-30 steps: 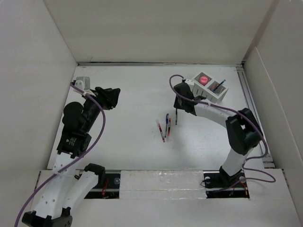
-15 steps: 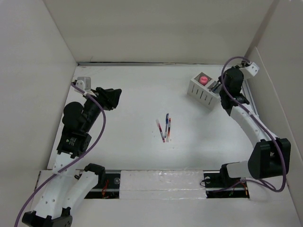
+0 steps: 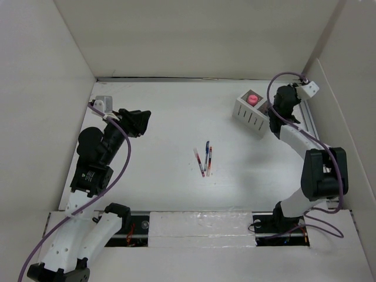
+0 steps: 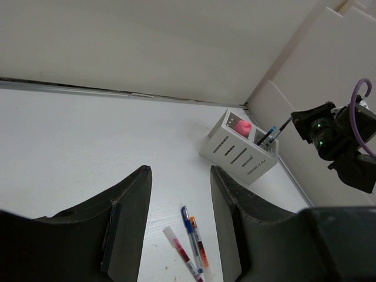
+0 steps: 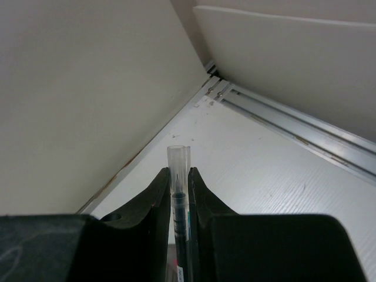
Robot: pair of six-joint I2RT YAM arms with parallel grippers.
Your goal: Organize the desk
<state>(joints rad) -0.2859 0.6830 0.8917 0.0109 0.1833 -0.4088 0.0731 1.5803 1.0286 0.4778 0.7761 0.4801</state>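
Aligning the pen (image 5: 178, 170), clenched in the right jaws, upright over a free organizer (image 3: 251, 113) slot is advised before release. The organizer stands upper right on the desk (image 3: 170, 117), which fills mid-frame. Left jaws: spread, empty.

- Left arm (image 3: 97, 154) rises folded from its base, well left of the organizer box (image 3: 250, 114); left gripper (image 4: 179, 176) faces the box, jaws parted.
- Right arm (image 3: 320, 170) reaches to the box's right side; right gripper (image 5: 179, 172) pinches a pen (image 5: 178, 157).
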